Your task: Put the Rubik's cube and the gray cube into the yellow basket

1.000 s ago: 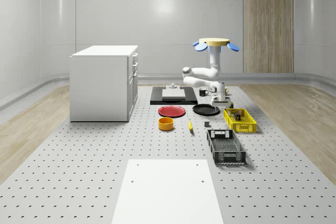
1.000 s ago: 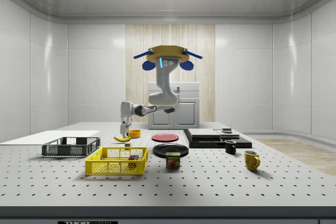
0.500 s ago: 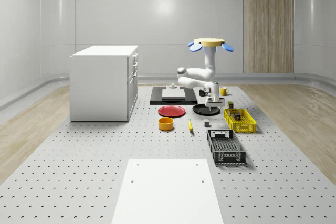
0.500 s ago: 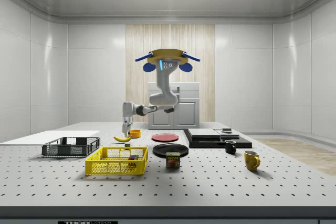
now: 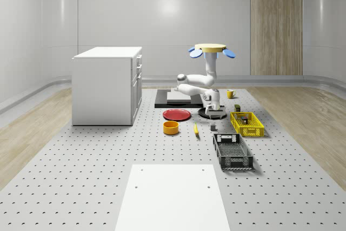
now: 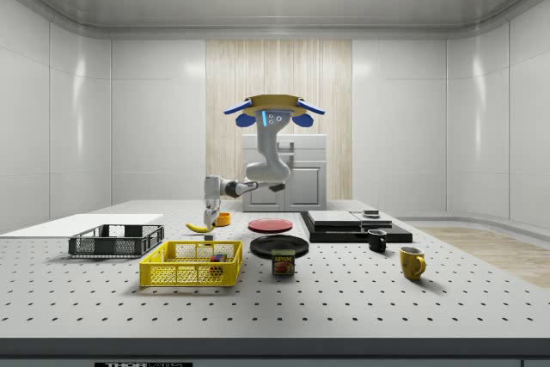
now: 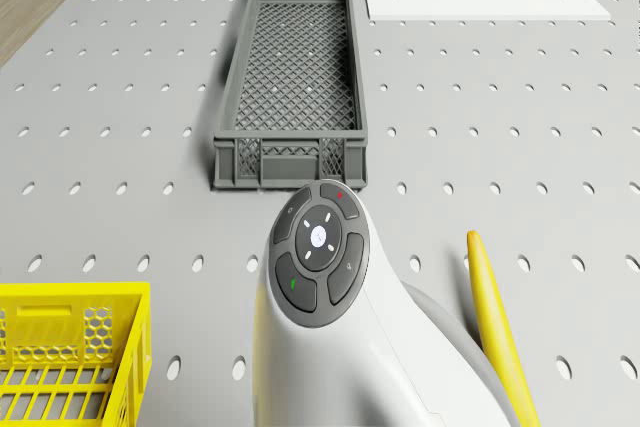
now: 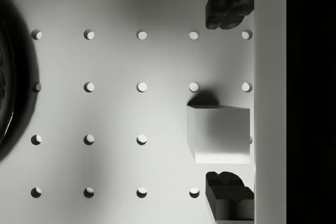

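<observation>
Since a second ago the drone (image 5: pixel 211 48) shifted toward the whole-scene view's left and I lowered the hand (image 8: pixel 229 100). It hovers above the tabletop (image 5: pixel 108 177), fingers (image 8: pixel 229 6) spread astride the gray cube (image 8: pixel 219 134), ready for grasping. Rubik's cube (image 6: pixel 218 259) sits in the yellow basket (image 6: pixel 191 264).

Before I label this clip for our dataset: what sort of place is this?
Most likely a simulated robotics test room: a large perforated table laid with test items such as a yellow basket and a gray crate, bare white panelled walls, and a drone hovering over the table.
</observation>
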